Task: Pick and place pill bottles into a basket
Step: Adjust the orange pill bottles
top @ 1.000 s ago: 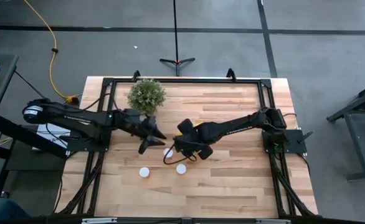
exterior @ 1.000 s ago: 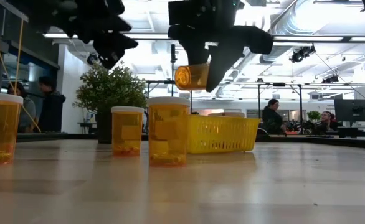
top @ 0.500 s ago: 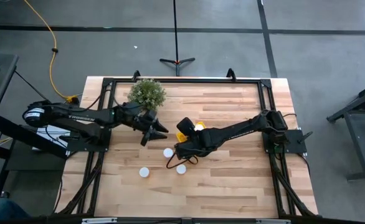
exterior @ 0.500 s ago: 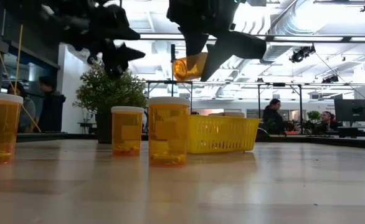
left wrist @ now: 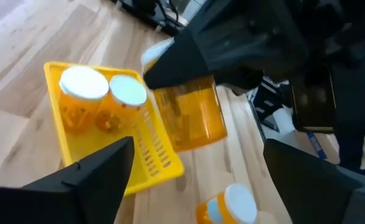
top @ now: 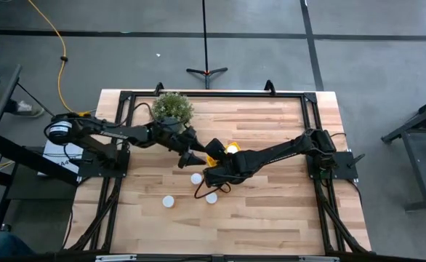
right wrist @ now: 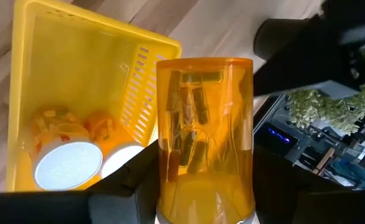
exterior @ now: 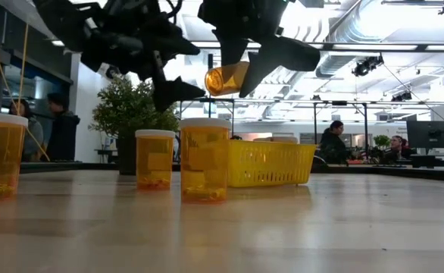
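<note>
Right tool grips pill bottle above basket (two bottles inside); left tool wide open beside it

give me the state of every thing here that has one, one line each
held pill bottle: lifted off the table, tilted, clamped by the right gripper
left gripper: open, empty, close to the held bottle
basket: on the table, two capped bottles inside
three bottles on the table: upright, capped, outside the basket
potted plant: upright at the table's far side
</note>
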